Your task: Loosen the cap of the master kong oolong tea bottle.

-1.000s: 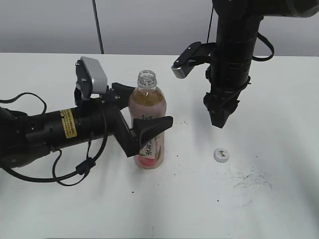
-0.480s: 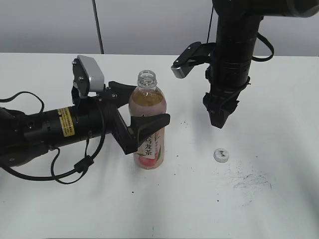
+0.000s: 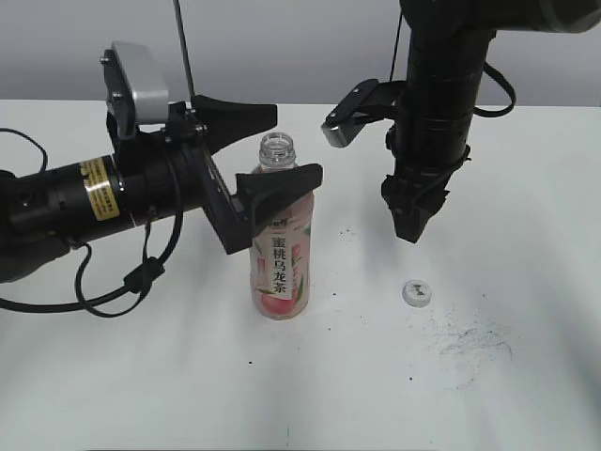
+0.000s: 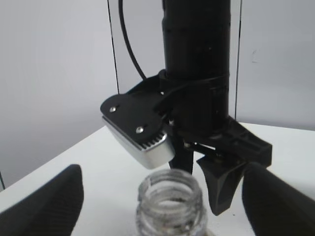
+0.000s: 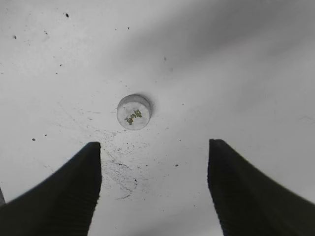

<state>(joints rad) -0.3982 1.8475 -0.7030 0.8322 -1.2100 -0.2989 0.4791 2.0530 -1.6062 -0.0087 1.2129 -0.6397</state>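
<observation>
The master kong oolong tea bottle (image 3: 280, 258) stands upright on the white table, pink peach label facing me, its threaded neck (image 3: 277, 148) bare. Its cap (image 3: 416, 293) lies flat on the table to the right, apart from the bottle. My left gripper (image 3: 296, 144) is open at neck height, one finger on each side of the neck, touching nothing. The left wrist view shows the open neck (image 4: 170, 196) between the wide-apart fingers. My right gripper (image 3: 410, 230) points straight down above the table, open and empty. In its wrist view the cap (image 5: 134, 111) lies just ahead of that gripper (image 5: 153, 145).
The white table (image 3: 141, 376) carries dark scuff marks (image 3: 470, 343) at the right front, near the cap. A grey wall runs behind the table's far edge. A black cable (image 3: 122, 282) loops under the left arm.
My left gripper has risen from label height on the bottle to neck height, still open. The bottle stays standing. The right arm and the cap have not moved.
</observation>
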